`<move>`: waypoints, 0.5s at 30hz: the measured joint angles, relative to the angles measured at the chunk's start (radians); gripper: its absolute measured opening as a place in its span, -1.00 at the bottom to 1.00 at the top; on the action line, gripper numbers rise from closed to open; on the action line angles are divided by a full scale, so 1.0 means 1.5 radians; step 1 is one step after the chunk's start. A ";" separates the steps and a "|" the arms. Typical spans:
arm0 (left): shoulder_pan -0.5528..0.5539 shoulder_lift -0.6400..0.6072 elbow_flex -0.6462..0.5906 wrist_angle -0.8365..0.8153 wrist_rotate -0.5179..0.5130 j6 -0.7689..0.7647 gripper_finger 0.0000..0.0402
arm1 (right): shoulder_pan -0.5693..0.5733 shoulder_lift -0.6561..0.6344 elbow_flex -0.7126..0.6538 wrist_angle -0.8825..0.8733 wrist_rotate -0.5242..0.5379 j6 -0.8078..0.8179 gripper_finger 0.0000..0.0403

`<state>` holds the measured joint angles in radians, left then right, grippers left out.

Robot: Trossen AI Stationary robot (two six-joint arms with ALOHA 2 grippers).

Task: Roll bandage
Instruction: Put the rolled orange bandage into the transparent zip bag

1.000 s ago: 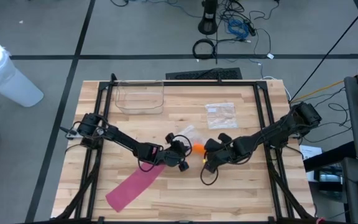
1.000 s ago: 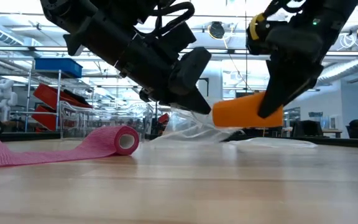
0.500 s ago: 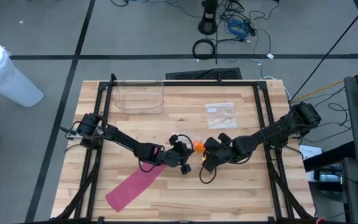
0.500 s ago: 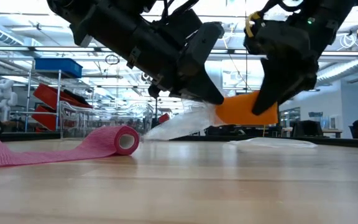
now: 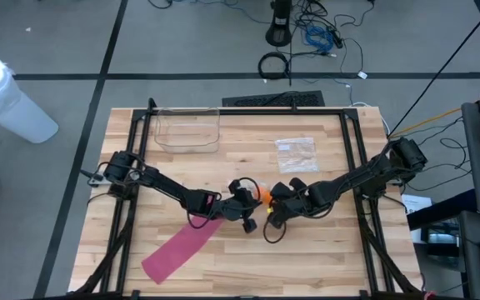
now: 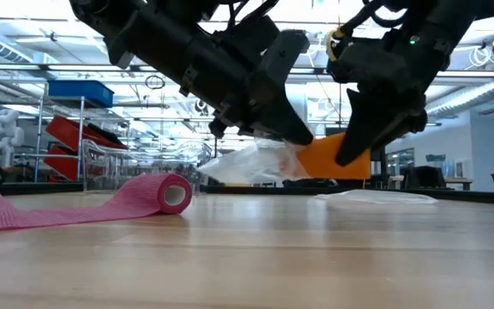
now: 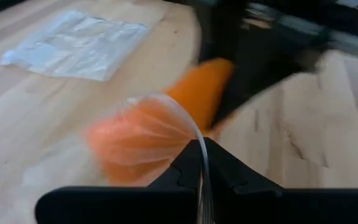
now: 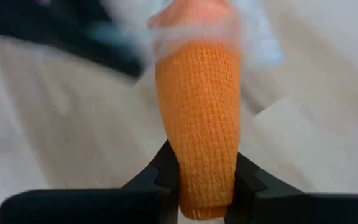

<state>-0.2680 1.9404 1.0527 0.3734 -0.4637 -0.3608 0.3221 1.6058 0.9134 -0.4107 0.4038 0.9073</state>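
Two arms meet over the middle of the counter (image 5: 307, 250), working one orange bandage roll (image 8: 199, 124) in mid-air. Right pincer (image 8: 199, 182) is clamped on the roll's end; left pincer (image 7: 202, 163) is pinched together on the clear wrapper (image 6: 247, 161) sheathing the other end. To do this well, I judge both should come straight together, steadily, so the roll slides into the wrapper. Nearby, a pink bandage (image 6: 101, 202) lies half-unrolled.
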 joint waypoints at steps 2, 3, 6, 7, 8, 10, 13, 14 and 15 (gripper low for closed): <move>0.000 0.000 0.000 -0.003 0.009 0.000 -0.93 | -0.006 0.000 0.000 0.000 0.024 0.001 -0.64; 0.001 0.000 0.000 -0.010 0.015 0.000 -0.93 | -0.009 0.000 0.000 0.003 0.024 0.002 -0.63; 0.002 0.000 0.000 -0.021 0.037 0.000 -0.93 | -0.013 0.001 0.000 0.025 0.017 -0.007 -0.60; 0.003 0.000 0.000 -0.020 0.053 0.002 -0.93 | -0.013 0.001 0.000 0.036 0.005 -0.016 -0.59; 0.005 0.000 0.000 -0.020 0.076 0.005 -0.93 | -0.013 0.001 0.000 0.047 -0.013 -0.031 -0.58; 0.009 0.000 0.000 -0.021 0.118 0.018 -0.93 | -0.013 0.001 0.000 0.063 -0.050 -0.055 -0.56; 0.010 0.000 0.000 -0.015 0.136 0.018 -0.93 | -0.008 0.001 0.000 0.071 -0.059 -0.073 -0.51; 0.010 0.000 0.000 -0.015 0.137 0.018 -0.93 | -0.006 0.001 0.000 0.069 -0.050 -0.076 -0.49; 0.010 0.000 0.000 -0.016 0.137 0.018 -0.93 | -0.002 0.001 0.000 0.067 -0.041 -0.078 -0.46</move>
<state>-0.2527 1.9404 1.0531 0.3500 -0.2588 -0.3332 0.3186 1.6066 0.9138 -0.3101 0.3417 0.7904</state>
